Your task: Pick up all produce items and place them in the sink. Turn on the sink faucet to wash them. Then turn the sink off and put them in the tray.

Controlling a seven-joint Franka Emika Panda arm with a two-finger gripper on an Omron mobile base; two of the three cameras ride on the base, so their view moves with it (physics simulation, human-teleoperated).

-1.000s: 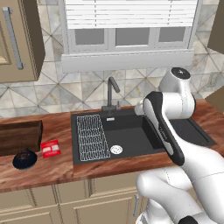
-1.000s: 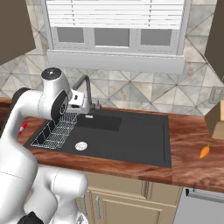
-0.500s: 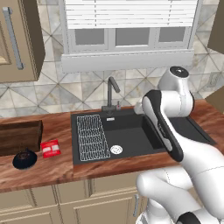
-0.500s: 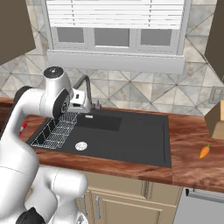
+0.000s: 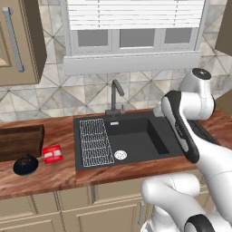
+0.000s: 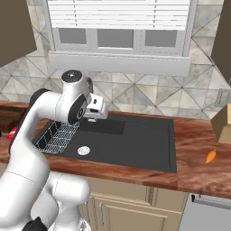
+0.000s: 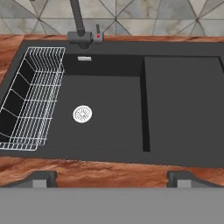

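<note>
From the right, the carrot (image 6: 210, 156) lies on the counter (image 6: 198, 149) well past the sink (image 6: 135, 144); from the left, the tray (image 5: 20, 142) (red packet (image 5: 52, 153) beside it); gripper (image 7: 111, 178) spread wide, empty

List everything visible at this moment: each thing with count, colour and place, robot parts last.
carrot: one, orange with green top, on the counter right of the sink
sink: one, matte black, recessed in the wooden counter
wire rack: one, white, left end of the basin
drain: one, silvery, basin floor beside the rack
faucet: one, dark grey, behind the sink
tray: one, dark brown, counter far left
red packet: one, between tray and sink
round dish: one, black, in front of the tray
cardboard box: one, tan, right edge
gripper: one, dark fingertips, open, empty, above the sink's front edge
</note>
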